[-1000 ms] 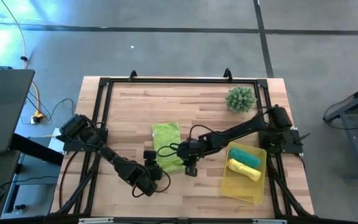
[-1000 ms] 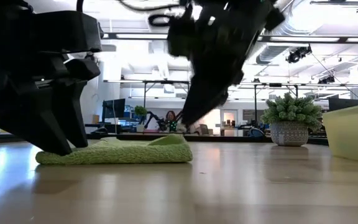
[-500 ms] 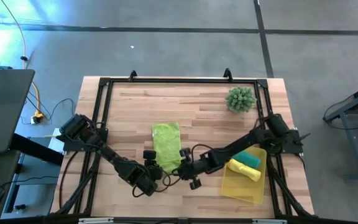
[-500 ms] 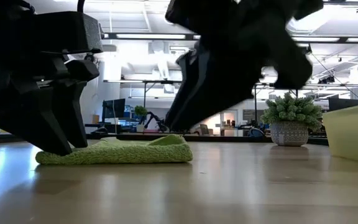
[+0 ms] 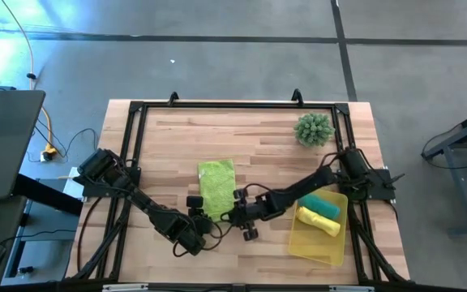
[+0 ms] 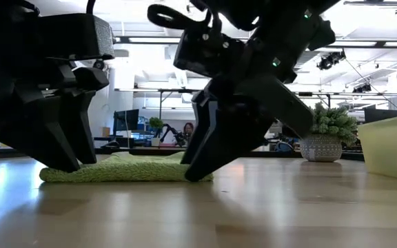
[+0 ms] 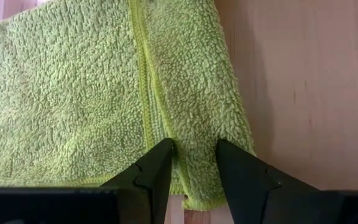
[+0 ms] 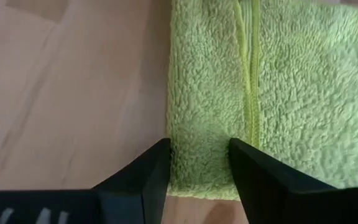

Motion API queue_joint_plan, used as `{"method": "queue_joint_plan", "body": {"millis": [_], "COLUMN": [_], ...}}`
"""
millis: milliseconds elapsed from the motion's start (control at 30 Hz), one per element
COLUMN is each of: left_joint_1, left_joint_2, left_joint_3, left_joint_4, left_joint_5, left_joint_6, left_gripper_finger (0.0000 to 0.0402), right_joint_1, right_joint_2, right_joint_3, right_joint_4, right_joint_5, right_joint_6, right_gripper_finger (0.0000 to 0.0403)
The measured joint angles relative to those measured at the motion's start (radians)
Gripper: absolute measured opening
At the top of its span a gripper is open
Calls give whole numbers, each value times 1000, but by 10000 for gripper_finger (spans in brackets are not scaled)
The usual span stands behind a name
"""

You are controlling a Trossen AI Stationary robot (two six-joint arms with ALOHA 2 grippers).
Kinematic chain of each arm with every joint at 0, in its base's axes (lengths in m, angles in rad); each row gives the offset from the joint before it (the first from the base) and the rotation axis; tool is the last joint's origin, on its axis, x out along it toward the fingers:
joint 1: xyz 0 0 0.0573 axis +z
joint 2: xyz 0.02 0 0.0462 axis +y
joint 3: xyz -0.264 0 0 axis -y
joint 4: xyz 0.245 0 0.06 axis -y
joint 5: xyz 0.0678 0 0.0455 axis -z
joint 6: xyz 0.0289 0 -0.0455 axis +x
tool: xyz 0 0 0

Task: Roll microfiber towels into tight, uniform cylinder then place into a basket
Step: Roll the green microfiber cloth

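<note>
Lying under both end effectors: lime towel (image 5: 216, 187)

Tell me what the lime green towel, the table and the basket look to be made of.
Lime green towel: fuzzy microfiber-like pile, matte, with a stitched seam. Table: wood, smooth planks with visible grain. Basket: probably plastic, translucent yellow with rounded corners.

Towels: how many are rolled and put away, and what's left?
Two look done: the teal towel and yellow towel lie rolled in the basket. In hand: the lime green towel lies flat, with the left claw and right claw at its near edge, fingers open astride the fabric. Left: rolling it and placing it.
</note>
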Motion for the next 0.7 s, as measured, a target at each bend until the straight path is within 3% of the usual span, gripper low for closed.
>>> {"method": "queue_joint_plan", "body": {"millis": [267,567,700], "left_joint_1": [-9,-65,-102], "left_joint_2": [-64,-157,-163], "left_joint_3": [0,11,12], "left_joint_4": [-5,-39,-22], "left_joint_5": [15,2,0], "left_joint_6": [-9,-89,-102], "left_gripper_finger": [122,122,122], "right_joint_1": [-5,-5,-12], "right_joint_2": [6,9,6], "right_joint_3": [3,0,-3], "right_joint_4": [-66,-80,-71], "right_joint_5": [-26,-12,-57], "right_joint_6": [116,146,197], "right_gripper_finger": [123,17,9]}}
